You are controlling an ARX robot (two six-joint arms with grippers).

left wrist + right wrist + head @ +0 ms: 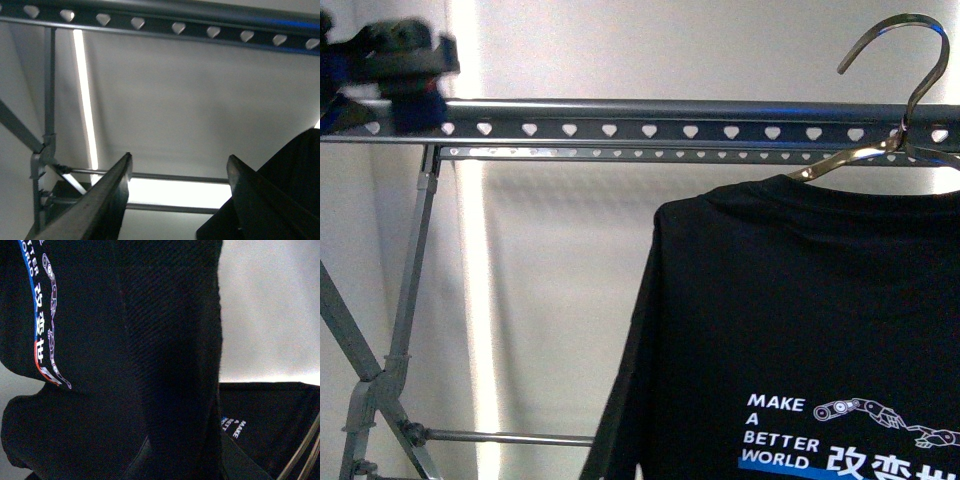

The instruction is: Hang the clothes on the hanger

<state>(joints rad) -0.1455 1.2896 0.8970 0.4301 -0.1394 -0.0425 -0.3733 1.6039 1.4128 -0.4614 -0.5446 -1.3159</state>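
Note:
The clothes (800, 330), a black T-shirt with white "MAKE A BETTER WORLD" print, hang on a silver wire coat hanger (905, 60) at the right of the front view. Its hook rises above the rail of the hanger (650, 128), the dark grey rack with heart-shaped holes. My left gripper (395, 60) is a blurred dark shape at the rail's left end. In its wrist view it (180, 167) is open and empty below the rail (175, 27), with the shirt's edge (300, 165) beside one finger. My right gripper (185, 462) is shut on a fold of the shirt (100, 365); the fabric hides its jaws.
The rack's grey crossed legs (380, 380) and a thin crossbar (510, 437) stand at the lower left. A pale wall with a bright vertical light strip (470, 300) lies behind. Two wires (305, 455) show beside the shirt in the right wrist view.

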